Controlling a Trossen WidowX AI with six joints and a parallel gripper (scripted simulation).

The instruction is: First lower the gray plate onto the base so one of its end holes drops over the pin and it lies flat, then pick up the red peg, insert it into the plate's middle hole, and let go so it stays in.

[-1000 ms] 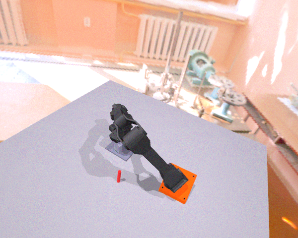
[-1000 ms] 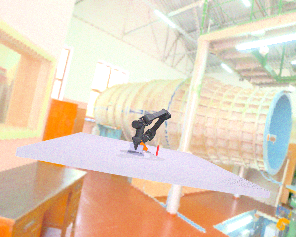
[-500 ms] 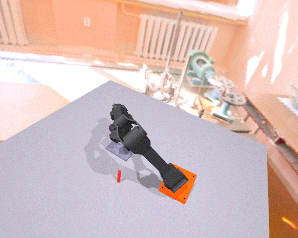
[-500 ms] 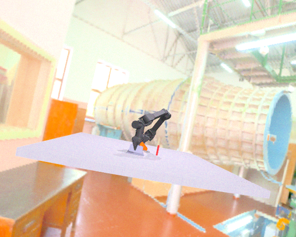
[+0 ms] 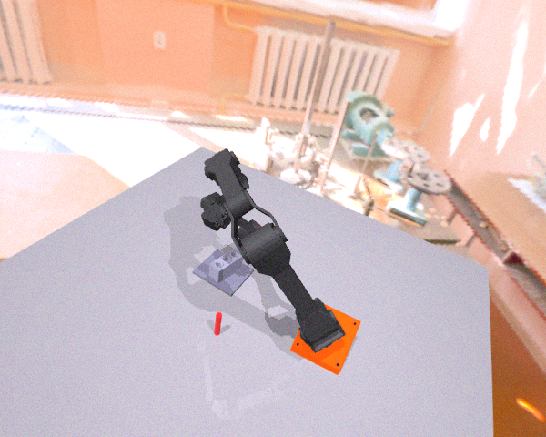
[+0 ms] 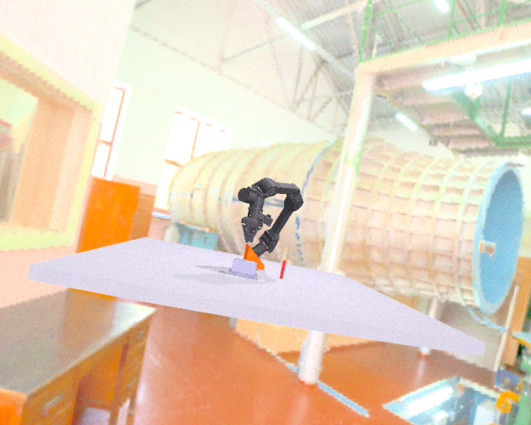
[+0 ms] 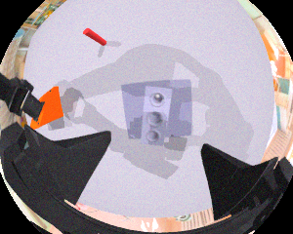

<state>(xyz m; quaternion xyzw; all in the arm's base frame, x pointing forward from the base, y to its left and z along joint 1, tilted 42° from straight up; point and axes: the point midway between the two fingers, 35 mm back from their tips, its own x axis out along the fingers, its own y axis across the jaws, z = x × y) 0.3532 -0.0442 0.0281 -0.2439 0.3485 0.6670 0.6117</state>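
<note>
The gray plate [image 5: 223, 262] [image 7: 166, 108] lies on top of the base [image 5: 230, 286] [image 6: 254, 276] [image 7: 183, 99], with its three holes facing up. In the wrist view a small bright round pin top shows inside its far end hole; the middle and near holes look empty. The plate looks level. My gripper [image 6: 249, 241] [image 7: 157, 143] is open and empty, above the plate with its fingers pointing down, clear of it. The red peg [image 5: 217, 323] [image 6: 282, 269] [image 7: 95, 37] stands upright on the table, away from the base, with nothing touching it.
The orange mounting plate [image 5: 330, 360] [image 7: 52, 108] carries the arm's foot, to one side of the base and peg. The arm's shadow falls across the gray table [image 5: 99, 339] [image 6: 165, 283] around the base.
</note>
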